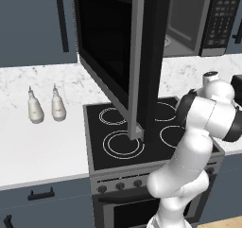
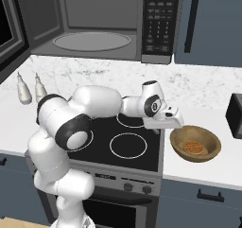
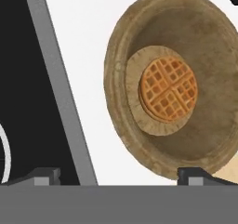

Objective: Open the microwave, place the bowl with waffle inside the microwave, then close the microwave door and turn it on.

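**Door open, bowl on counter, pincer wide above it**

Count: one microwave, one microwave door, one bowl with waffle, one stove with four rings, two small white bottles, one gripper.

Right base view: the microwave fills the upper centre of the frame, its cavity open with a round grey turntable on the floor and the dark keypad panel at its right. The bowl with waffle sits at centre right on the white counter, just beside the stove's right edge. The gripper hangs directly to the bowl's upper left, over the seam between stove and counter, apart from the bowl. A dark box shows at the right edge.

Left base view: the door stands swung out toward the camera, its grey steel edge running down the centre of the frame over the stove rings. The arm's elbow at the lower right hides the bowl's place. The two bottles stand at centre left on the counter, side by side.

Hand view: looks straight down. The bowl takes the upper right, one gridded waffle lying on its flat floor. A grey stove trim strip runs diagonally at left. The two finger tips sit far apart at the bottom, one over the stove, the other over the bowl's near rim; the pincer is wide and holds nothing.
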